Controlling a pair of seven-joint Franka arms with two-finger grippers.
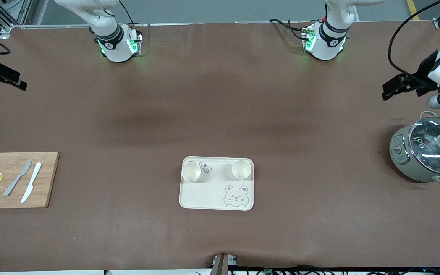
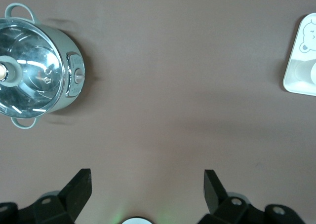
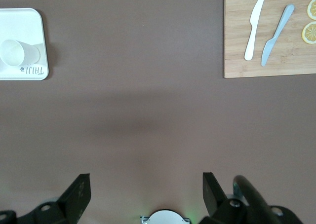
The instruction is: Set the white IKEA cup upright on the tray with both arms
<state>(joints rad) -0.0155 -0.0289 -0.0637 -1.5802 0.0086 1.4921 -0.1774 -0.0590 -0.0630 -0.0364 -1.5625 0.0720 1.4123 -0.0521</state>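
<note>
Two white cups upright on the tray — both arms out wide, still moving.

Far from me, the cream tray (image 1: 216, 191) sits mid-bench; on its nearer edge stand one cup (image 1: 191, 172) toward the right arm's end and another cup (image 1: 241, 169) toward the left arm's. Closer in, my left gripper (image 2: 147, 184) hangs over bare bench by the lidded pot (image 1: 428, 151), my right gripper (image 3: 146, 187) above the bench edge beside the cutting board (image 1: 13, 179) — each gaping wide, holding nothing.

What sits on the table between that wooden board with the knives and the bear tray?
Nothing: the front view shows only bare brown table between the wooden board and the tray; the right wrist view shows the same.
</note>
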